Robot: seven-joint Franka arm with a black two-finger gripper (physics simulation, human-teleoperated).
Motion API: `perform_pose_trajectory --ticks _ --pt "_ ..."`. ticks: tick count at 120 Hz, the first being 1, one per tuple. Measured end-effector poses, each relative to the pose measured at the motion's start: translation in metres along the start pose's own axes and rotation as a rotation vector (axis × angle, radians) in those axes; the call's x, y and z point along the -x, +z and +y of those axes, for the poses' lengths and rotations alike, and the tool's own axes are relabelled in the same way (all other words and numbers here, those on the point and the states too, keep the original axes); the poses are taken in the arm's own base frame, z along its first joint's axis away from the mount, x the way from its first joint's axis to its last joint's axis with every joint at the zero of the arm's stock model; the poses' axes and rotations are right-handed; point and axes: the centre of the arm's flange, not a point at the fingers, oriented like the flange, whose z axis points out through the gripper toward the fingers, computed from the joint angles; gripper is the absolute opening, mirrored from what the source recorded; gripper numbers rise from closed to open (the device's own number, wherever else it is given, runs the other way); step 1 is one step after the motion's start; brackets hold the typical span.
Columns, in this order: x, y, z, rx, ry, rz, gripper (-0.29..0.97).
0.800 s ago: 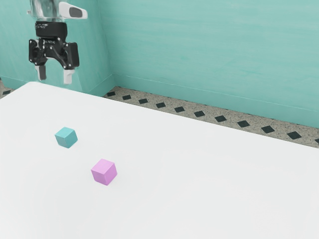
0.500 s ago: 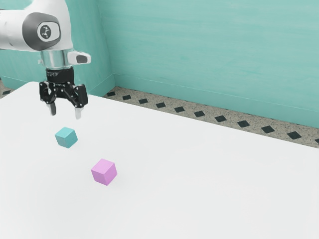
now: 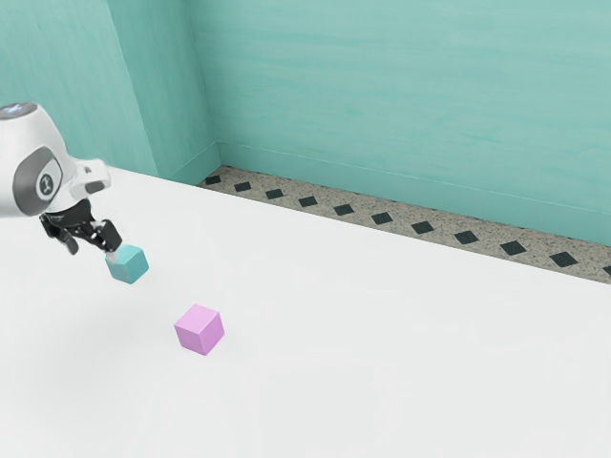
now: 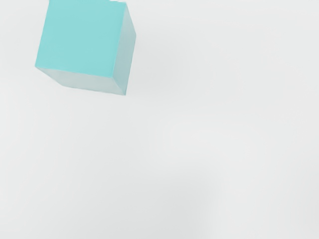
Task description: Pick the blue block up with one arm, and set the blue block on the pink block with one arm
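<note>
**A:** Fingers (image 3: 111, 244) spread, nothing between them. Gripper (image 3: 92, 245) is low at far left, right beside the blue block (image 3: 127, 263). Can't tell if it's touching.
**B:** Step?
**A:** Pre-grasp. Block sits on the table (image 3: 382, 315), off-centre under the wrist camera. Next: shift right to straddle it, close, lift, then carry to the pink block (image 3: 200, 329), nearer and right.
**B:** Pose?
**A:** Hand tilted, not plumb.
</note>
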Motion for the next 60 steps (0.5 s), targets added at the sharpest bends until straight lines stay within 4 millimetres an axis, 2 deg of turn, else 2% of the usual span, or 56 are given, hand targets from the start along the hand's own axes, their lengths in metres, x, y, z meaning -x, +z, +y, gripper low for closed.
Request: perform_pose_trajectory --ticks 20,26,42,60 --pt "0.002 0.032 -0.032 0.032 0.055 0.048 0.67" --pt "0.000 0.039 -0.031 0.040 0.086 0.062 0.67" --pt "-0.013 0.053 -0.008 0.062 0.180 0.105 0.67" --pt "-0.008 0.072 -0.037 0.066 0.163 0.128 0.67"
